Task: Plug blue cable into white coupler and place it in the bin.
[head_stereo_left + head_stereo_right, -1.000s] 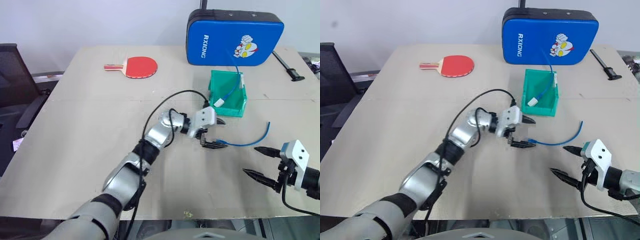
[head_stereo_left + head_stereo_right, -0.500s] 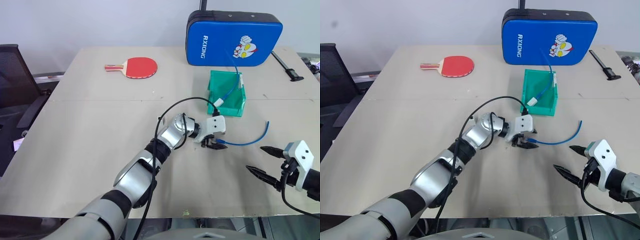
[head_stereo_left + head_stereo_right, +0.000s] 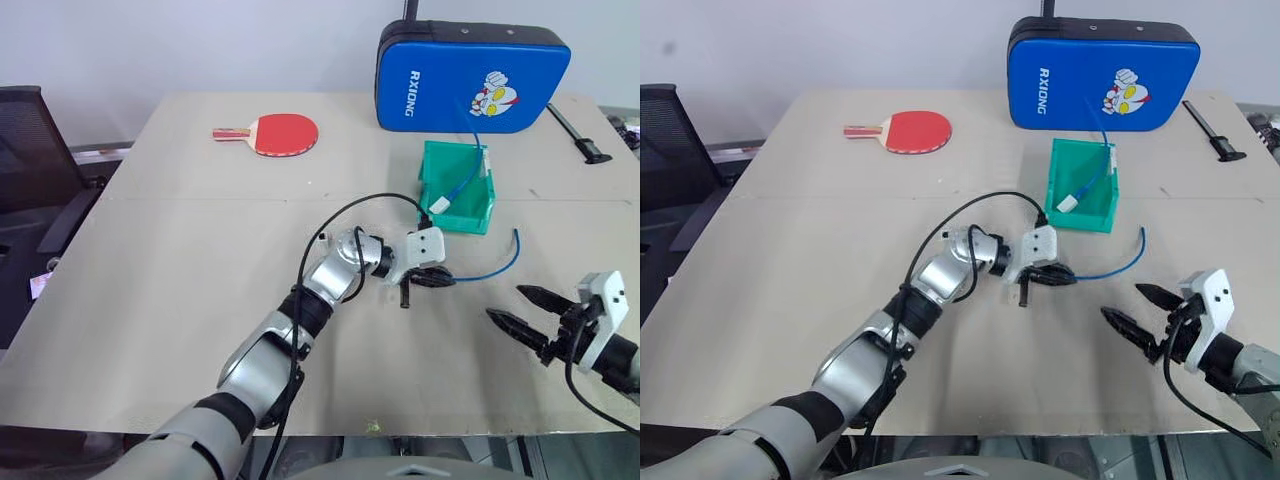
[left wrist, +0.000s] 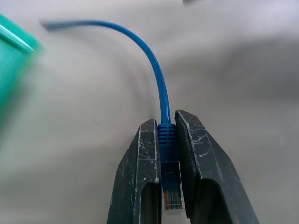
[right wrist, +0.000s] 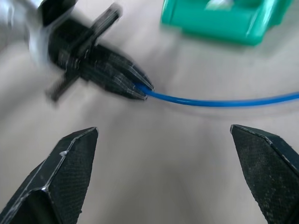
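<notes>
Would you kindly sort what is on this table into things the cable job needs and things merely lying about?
Job:
- thin bright-blue cable, clamped in the left pincer
- small green translucent plastic bin
- open right pincer

Lying about:
- red table-tennis paddle
- big blue padded case
- black tool

A beige table (image 3: 180,250) carries a red ping-pong paddle (image 3: 272,133) near its far edge, wooden handle pointing left. Well to its right a big blue padded case (image 3: 472,77) stands upright, white lettering and a cartoon figure on its face. Beside that, at the far right corner, lies a slim black tool (image 3: 577,135). A dark office chair (image 3: 30,165) sits off the table's left side.
</notes>
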